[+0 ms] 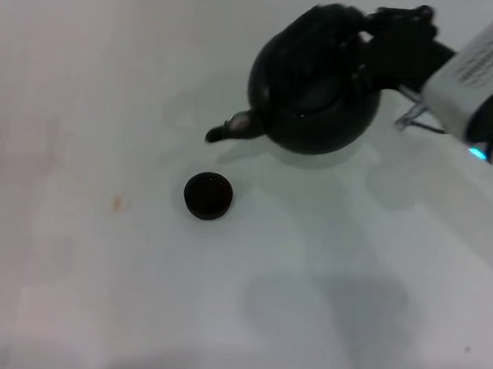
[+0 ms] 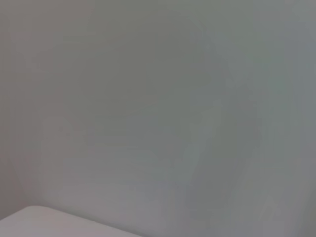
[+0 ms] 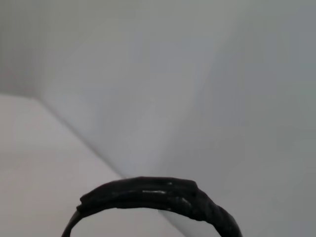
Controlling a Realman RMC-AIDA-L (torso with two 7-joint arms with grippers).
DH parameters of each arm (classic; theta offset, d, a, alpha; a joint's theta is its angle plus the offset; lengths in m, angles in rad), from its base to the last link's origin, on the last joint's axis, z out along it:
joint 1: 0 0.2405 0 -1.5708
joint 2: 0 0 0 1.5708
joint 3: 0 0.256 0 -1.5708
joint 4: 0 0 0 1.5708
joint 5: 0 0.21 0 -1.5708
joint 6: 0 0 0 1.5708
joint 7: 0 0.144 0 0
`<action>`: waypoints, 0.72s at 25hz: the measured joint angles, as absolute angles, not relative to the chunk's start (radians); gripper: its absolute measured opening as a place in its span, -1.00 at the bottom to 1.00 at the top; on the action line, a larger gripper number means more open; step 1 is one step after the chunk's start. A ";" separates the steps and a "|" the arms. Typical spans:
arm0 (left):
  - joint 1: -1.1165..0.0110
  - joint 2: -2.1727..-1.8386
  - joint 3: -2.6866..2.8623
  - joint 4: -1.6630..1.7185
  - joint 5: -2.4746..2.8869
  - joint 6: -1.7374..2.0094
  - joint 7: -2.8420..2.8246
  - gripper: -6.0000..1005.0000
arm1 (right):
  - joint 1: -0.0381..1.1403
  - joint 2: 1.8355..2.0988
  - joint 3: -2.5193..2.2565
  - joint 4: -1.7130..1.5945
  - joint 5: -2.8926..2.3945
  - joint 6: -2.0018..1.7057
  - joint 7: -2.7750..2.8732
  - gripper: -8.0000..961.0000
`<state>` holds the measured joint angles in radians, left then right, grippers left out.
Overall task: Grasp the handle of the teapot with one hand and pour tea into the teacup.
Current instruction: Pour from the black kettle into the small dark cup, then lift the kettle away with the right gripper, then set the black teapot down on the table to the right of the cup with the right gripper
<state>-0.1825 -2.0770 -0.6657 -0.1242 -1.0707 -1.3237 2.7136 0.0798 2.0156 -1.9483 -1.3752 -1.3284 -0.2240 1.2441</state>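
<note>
At upper right, the right end effector [image 1: 376, 36] pinches the handle [image 1: 330, 23] of the teapot [image 1: 315, 95], spout toward the teacup [image 1: 207, 195] at mid-frame on the tabletop [image 1: 92, 266].

Soft, even overhead light, faint grey shadows on the pale table [image 1: 90, 292], mild blur throughout.

My right arm: reaching in from the right.
My right gripper [image 1: 376, 36]: at the handle [image 1: 330, 23], fingers hidden.
My left arm: unseen.
</note>
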 joint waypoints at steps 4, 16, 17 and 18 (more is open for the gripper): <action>-0.182 -2.077 -0.666 -0.124 -1.071 -1.324 2.714 0.72 | 0.046 2.014 -1.853 -1.351 -1.211 -0.337 1.244 -0.72; -0.185 -2.077 -0.666 -0.125 -1.071 -1.324 2.714 0.71 | 0.022 2.009 -1.670 -1.202 -1.150 -0.515 1.300 -0.71; -0.186 -2.077 -0.666 -0.124 -1.071 -1.324 2.714 0.71 | 0.024 2.009 -1.665 -1.190 -1.152 -0.515 1.300 -0.71; -0.186 -2.077 -0.666 -0.124 -1.071 -1.324 2.714 0.71 | 0.028 2.009 -1.661 -1.177 -1.153 -0.517 1.300 -0.71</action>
<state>-0.1856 -2.0770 -0.6657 -0.1242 -1.0706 -1.3237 2.7136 0.0279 2.0086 -1.6609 -1.1768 -1.1531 -0.5167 1.2997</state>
